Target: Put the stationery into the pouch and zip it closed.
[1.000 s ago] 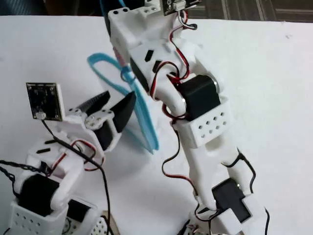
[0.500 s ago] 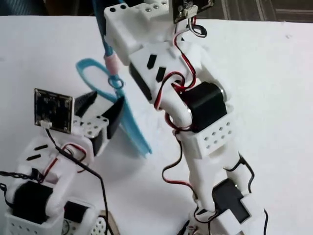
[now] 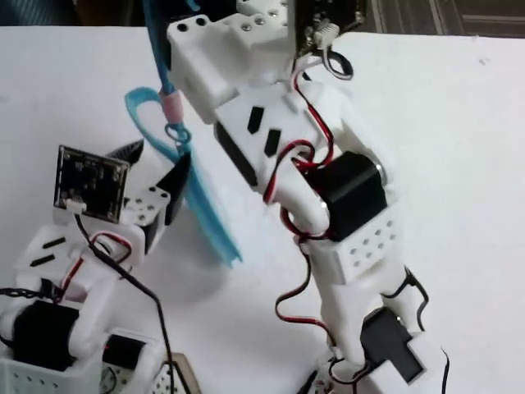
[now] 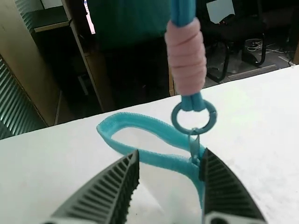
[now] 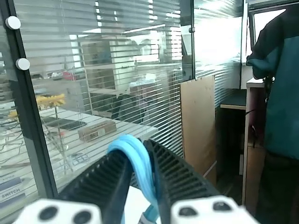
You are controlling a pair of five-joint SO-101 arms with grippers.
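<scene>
Pouch (image 3: pixel 209 222): light blue, thin, nearly edge-on in the high view, rim standing open in a loop. It hangs from a ring (image 4: pixel 194 118) on a blue cord (image 4: pixel 183 9) with a pink wrap (image 4: pixel 187 56). Long axis slants across the table (image 3: pixel 459 164), low corner towards the arm bases; can't tell if it touches the surface. Right gripper (image 5: pixel 138 156) is pinched on the cord, raised. Left gripper (image 4: pixel 170 158) is wide, fingers either side of the rim by the zipper pull (image 4: pixel 193 147).
</scene>
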